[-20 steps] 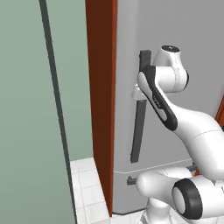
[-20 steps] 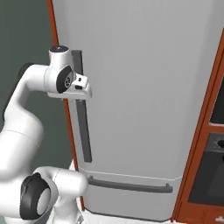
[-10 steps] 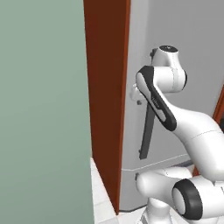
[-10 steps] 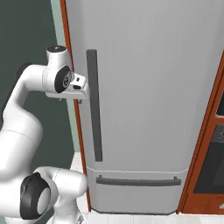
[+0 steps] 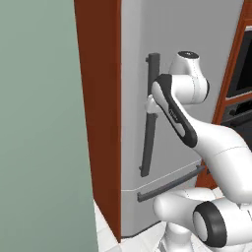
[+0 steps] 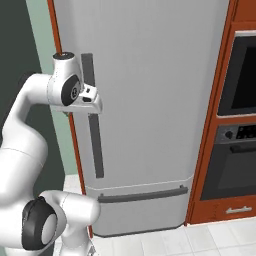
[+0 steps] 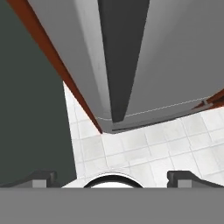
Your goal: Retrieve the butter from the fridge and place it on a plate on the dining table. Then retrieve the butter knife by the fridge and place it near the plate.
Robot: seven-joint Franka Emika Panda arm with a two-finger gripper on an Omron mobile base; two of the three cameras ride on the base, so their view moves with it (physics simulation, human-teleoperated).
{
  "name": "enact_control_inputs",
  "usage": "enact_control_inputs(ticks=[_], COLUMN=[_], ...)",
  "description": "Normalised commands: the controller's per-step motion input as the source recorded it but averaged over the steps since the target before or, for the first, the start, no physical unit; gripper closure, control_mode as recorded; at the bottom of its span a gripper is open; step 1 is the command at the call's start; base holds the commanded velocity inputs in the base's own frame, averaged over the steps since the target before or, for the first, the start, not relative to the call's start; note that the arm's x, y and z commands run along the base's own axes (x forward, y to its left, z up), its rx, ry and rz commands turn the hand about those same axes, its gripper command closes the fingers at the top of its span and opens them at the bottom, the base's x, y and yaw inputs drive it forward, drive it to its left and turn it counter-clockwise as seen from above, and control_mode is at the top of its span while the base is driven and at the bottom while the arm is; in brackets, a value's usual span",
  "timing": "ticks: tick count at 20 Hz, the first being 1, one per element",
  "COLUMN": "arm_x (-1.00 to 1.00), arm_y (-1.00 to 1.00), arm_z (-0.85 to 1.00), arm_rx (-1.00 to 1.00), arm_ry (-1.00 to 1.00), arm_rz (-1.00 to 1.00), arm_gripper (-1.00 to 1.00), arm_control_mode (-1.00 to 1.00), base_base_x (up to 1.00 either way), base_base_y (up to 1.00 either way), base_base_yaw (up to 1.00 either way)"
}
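Note:
The fridge stands shut, a tall light-grey front with a long dark upright bar handle. My gripper is open and empty. It hovers right at the upper part of that handle, pointing down along it. In the hand view the handle runs down the door above my gripper, with the fingertips spread wide. The butter, plate, dining table and butter knife are out of view.
A red-brown panel flanks the fridge's left side, with a green wall beyond it. A horizontal drawer handle crosses the fridge's lower part. Built-in ovens in red-brown casing stand to the right. Pale floor tiles lie below.
The whole picture has shifted as the base moved: the fridge front now sits more centred and the ovens have come into view. My hand stays by the handle, jaws still open.

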Motion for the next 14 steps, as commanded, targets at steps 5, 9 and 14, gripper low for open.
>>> enact_control_inputs(ticks=[5,9,14], arm_x=[0.0,0.0,0.0], arm_y=[0.0,0.0,0.0], arm_z=[0.0,0.0,0.0], arm_rx=[0.0,0.0,0.0], arm_ry=[0.0,0.0,0.0], arm_rz=[0.0,0.0,0.0], arm_gripper=[-1.0,-1.0,-1.0], arm_control_mode=[1.0,1.0,1.0], base_base_x=[-0.36,-0.26,-0.31], base_base_y=[0.23,0.31,0.19], base_base_yaw=[-0.18,-0.08,-0.04])
